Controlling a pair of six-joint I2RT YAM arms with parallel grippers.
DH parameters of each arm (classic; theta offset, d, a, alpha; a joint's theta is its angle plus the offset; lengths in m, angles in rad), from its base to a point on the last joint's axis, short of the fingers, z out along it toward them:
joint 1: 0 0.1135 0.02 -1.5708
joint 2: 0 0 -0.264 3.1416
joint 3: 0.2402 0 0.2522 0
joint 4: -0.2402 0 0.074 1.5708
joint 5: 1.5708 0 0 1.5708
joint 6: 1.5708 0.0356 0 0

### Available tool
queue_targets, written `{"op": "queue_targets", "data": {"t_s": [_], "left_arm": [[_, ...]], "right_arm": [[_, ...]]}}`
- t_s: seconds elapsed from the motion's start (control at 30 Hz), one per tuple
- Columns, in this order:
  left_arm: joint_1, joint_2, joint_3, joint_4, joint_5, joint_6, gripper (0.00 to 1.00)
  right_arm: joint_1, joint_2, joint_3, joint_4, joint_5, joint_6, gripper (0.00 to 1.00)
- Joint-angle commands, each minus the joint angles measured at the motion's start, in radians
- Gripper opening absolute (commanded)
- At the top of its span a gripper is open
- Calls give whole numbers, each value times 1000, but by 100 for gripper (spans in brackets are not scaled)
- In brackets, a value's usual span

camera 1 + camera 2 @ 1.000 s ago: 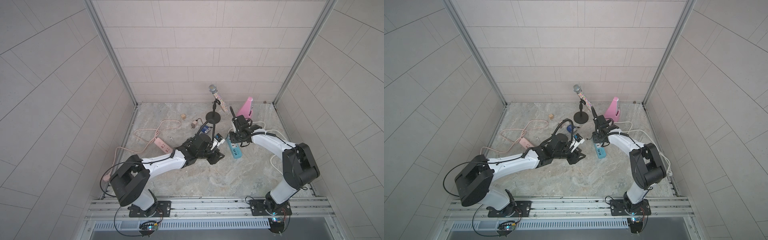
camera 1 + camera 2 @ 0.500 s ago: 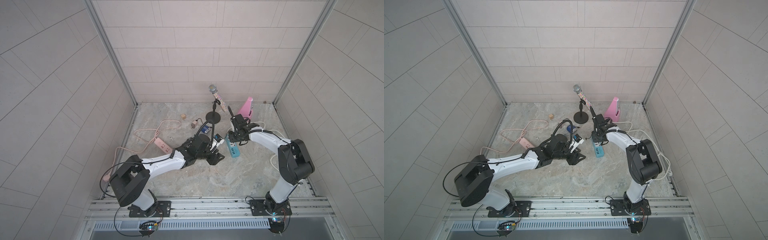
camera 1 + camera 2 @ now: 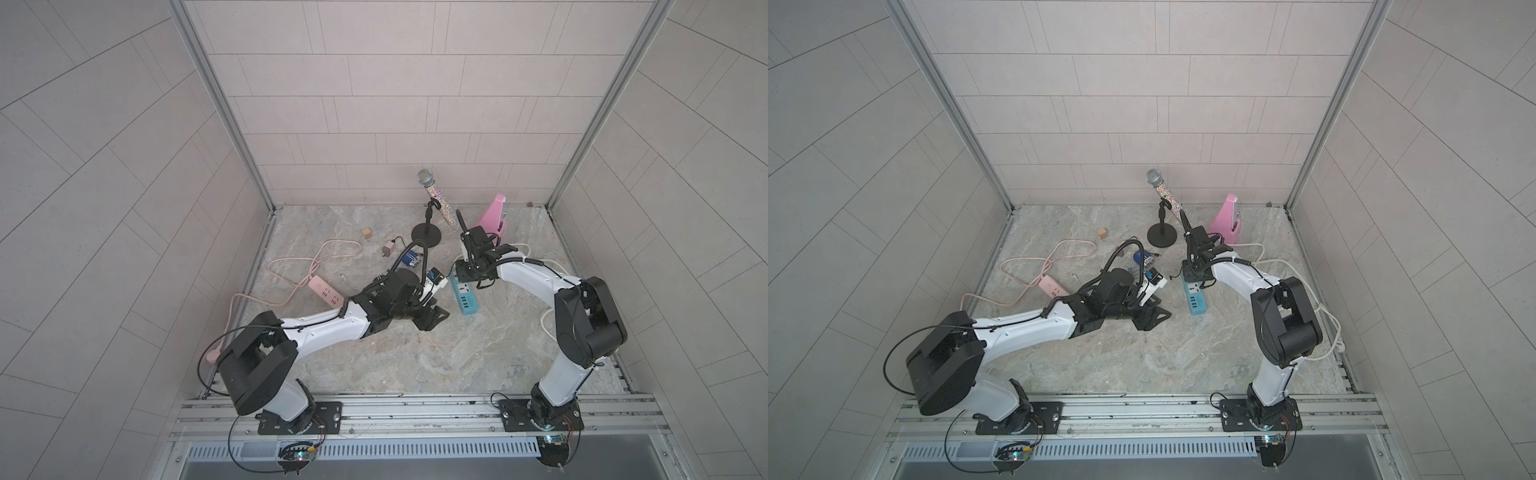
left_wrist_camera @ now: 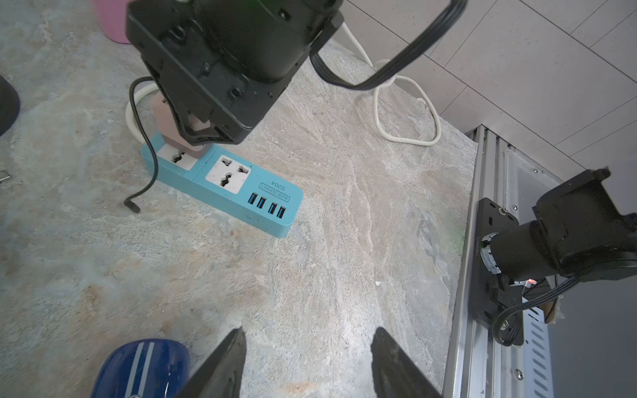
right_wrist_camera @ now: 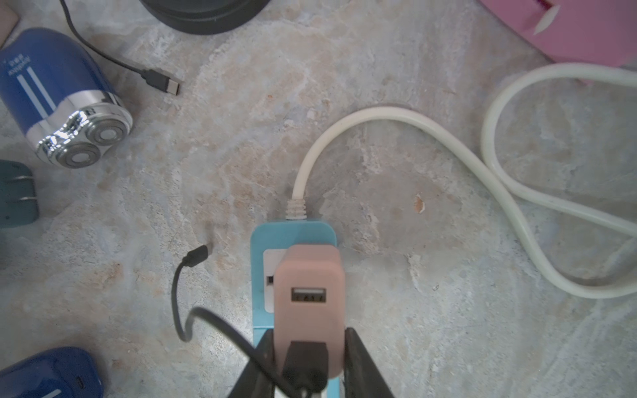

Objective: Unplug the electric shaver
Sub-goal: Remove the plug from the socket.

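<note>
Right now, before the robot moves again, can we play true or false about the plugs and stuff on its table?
1. The pink adapter sits on the blue power strip. True.
2. The left gripper is holding a shaver. False: it is open with nothing in it, and the blue shaver lies beside it.
3. The microphone lies flat on the table. False: it is clipped in its stand, tilted.
4. The blue power strip has a white cord. True.
5. The right gripper has its fingers on both sides of the pink adapter. True.
</note>
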Motion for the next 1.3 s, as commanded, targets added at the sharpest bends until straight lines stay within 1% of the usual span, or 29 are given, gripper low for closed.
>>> {"op": "queue_targets", "data": {"t_s": [0.0,0.03,0.07,0.13,0.17,0.27,0.37,0.47,0.63,0.73,0.87,1.1,1.27], "left_arm": [[-8,-16,-11,19,-6,-8,62],[-12,-10,-11,20,-18,-9,62],[-19,-3,-11,26,-33,-7,59],[-43,17,-19,64,-80,-5,50],[-58,33,-37,110,-122,-9,45],[-78,94,-65,260,-182,-52,31],[-81,143,-84,384,-197,-89,23],[-81,181,-82,433,-213,-92,17],[-81,202,-103,511,-263,-99,10],[-81,208,-111,542,-285,-101,9],[-81,256,-111,600,-251,-133,6],[-81,362,-115,716,-198,-216,3],[-80,385,-137,748,-215,-253,2]], "right_arm": [[0,24,19,-25,-10,-5,24],[-1,23,15,-25,-15,-3,22],[-1,22,11,-24,-26,-1,20],[0,15,1,-17,-42,6,18],[2,9,-6,-11,-50,11,18],[9,-7,-23,-9,-51,21,17],[22,-31,-49,-11,-59,29,17],[35,-64,-87,9,-71,52,17],[66,-98,-127,26,-78,81,17],[91,-114,-152,44,-79,104,16],[110,-122,-178,81,-97,139,16],[123,-134,-177,80,-88,148,17],[129,-155,-188,83,-84,157,17]]}}
